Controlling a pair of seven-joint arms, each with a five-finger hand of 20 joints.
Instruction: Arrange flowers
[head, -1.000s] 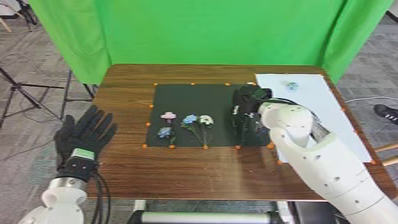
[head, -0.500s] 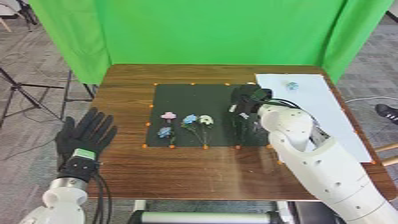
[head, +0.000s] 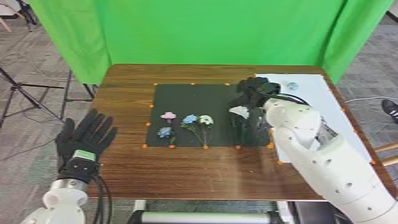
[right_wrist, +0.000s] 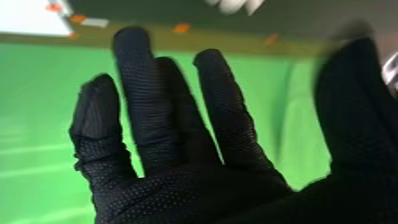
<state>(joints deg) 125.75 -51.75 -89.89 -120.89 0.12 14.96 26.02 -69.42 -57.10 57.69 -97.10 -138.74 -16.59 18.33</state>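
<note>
r hand (right_wrist: 169, 192) wide open, nothing in it, w/ the white flower (head: 239, 111) on the dark mat (head: 197, 95) just to its near left, prob. v. light, petals soft & crushable, so best pinched mid-stem (head: 241, 131), approx.

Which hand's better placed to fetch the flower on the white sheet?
Likely the right hand: it is by the white sheet, near that flower; the left hand is left of the dark mat.
</note>
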